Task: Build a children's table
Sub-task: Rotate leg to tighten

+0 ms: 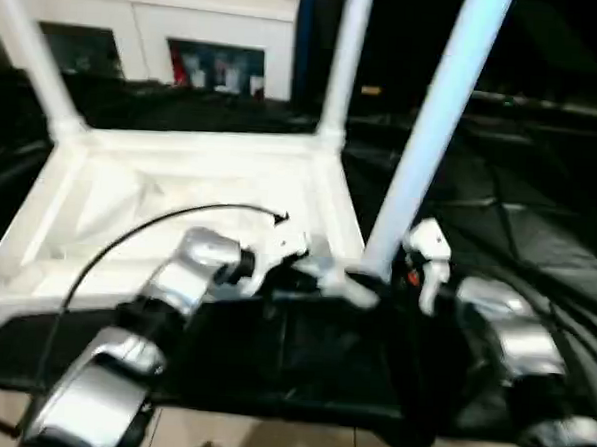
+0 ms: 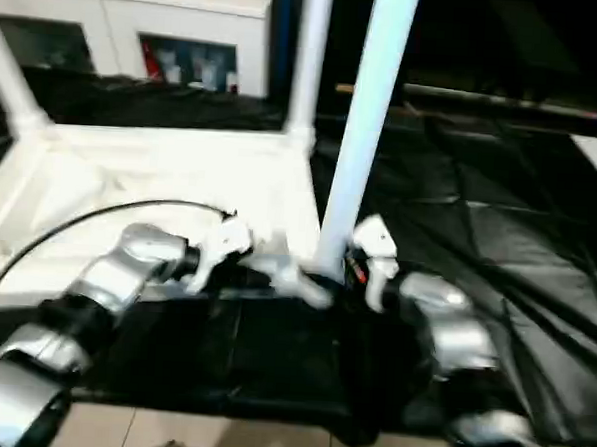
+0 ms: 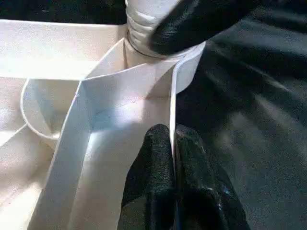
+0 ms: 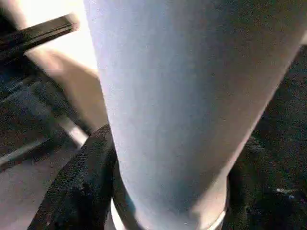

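Note:
The children's table top point(image 1: 180, 187) lies upside down on a black cloth, ribbed underside up. Three white legs stand in its corner sockets: far left point(image 1: 32, 59), far right point(image 1: 342, 66) and near right point(image 1: 423, 140). My left gripper point(image 3: 172, 143) is shut on the thin rim wall of the top, just beside the near right corner socket point(image 3: 144, 43). My right gripper point(image 4: 168, 191) clasps the base of the near right leg point(image 4: 182, 96), with a black finger point(image 4: 81, 191) pressed against each side. One of its fingers point(image 3: 201, 24) lies against the leg's base just above the socket.
The black cloth point(image 1: 519, 225) spreads out to the right and in front of the top. A white cabinet point(image 1: 189, 28) stands behind. A black cable point(image 1: 128, 235) arcs over my left forearm. Tan floor point(image 1: 267, 442) shows at the near edge.

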